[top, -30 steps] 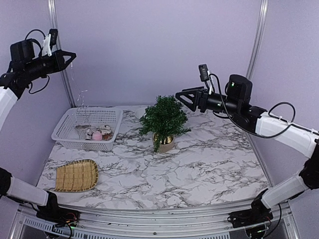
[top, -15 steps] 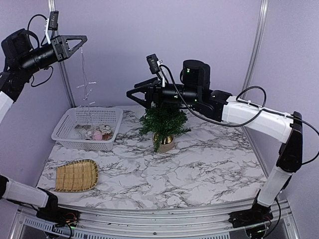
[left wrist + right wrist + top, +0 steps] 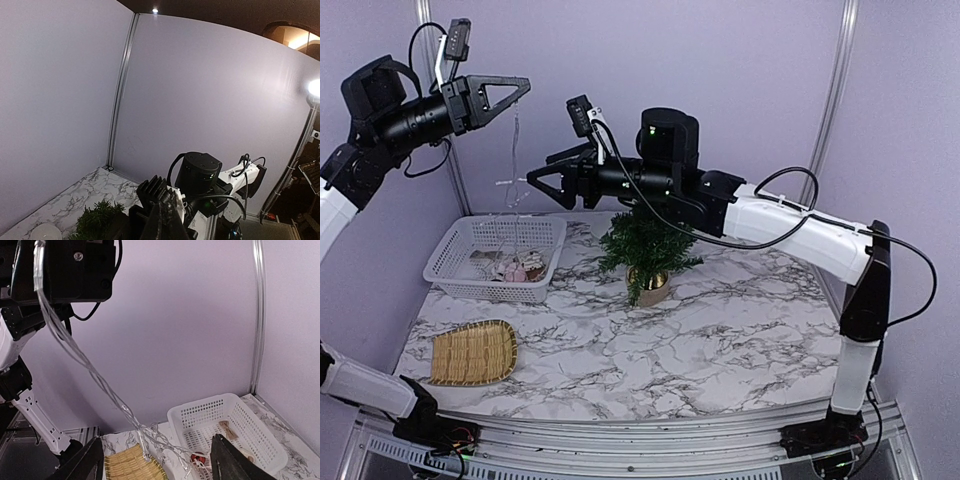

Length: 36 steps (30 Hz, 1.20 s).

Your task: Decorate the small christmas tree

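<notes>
You had soft, even light; a lamp (image 3: 314, 88) glared at the left wrist view's right edge.

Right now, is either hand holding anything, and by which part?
Left hand pinches the clear strand by its upper end; the rest hangs toward the basket. Right hand open, empty.

The right arm (image 3: 760, 215) crosses the small christmas tree (image 3: 648, 245) in the top view and hides its tip. In the left wrist view the bottom edge cuts off the tree, and the left tool (image 3: 162, 222) is a dark shape that is hard to separate from the arm behind. The right wrist view crops the right tool (image 3: 150, 462) and the woven tray (image 3: 131, 465). The things in the white basket (image 3: 450, 250) are too small to tell.
</notes>
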Each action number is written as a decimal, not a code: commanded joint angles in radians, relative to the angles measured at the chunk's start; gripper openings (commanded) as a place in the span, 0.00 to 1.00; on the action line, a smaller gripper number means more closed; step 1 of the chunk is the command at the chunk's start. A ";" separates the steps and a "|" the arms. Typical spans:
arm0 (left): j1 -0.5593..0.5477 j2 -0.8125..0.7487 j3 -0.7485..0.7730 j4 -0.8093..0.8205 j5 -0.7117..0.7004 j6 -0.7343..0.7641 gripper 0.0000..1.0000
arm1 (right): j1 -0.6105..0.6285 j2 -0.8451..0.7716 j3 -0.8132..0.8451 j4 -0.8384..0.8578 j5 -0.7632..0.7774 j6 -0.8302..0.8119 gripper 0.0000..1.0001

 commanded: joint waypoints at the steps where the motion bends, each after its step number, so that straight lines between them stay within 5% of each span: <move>1: -0.033 0.013 -0.022 0.051 0.009 0.008 0.00 | 0.008 0.041 0.089 -0.009 0.001 -0.003 0.71; 8: -0.062 0.042 -0.031 0.068 -0.008 -0.009 0.00 | 0.021 0.093 0.150 -0.007 -0.027 0.008 0.65; 15: -0.066 0.038 -0.062 0.072 -0.070 0.000 0.00 | 0.025 0.084 0.156 -0.004 -0.012 0.001 0.06; 16: -0.065 0.022 -0.079 0.070 -0.111 0.006 0.08 | 0.025 0.076 0.152 -0.007 -0.001 -0.008 0.02; 19: -0.026 -0.050 -0.164 0.063 -0.250 0.016 0.60 | 0.025 0.035 0.113 0.011 0.042 -0.023 0.00; 22: 0.059 -0.127 -0.281 0.048 -0.368 -0.001 0.84 | 0.022 0.000 0.075 0.029 0.083 -0.036 0.00; 27: 0.240 -0.233 -0.540 0.030 -0.540 -0.052 0.92 | -0.023 -0.025 0.058 0.076 0.103 0.003 0.00; 31: 0.246 -0.284 -0.708 0.021 -0.638 0.047 0.92 | -0.067 -0.028 0.065 0.124 0.097 0.052 0.00; 36: 0.245 -0.306 -0.867 0.035 -0.576 0.129 0.83 | -0.096 0.006 0.124 0.134 0.070 0.072 0.00</move>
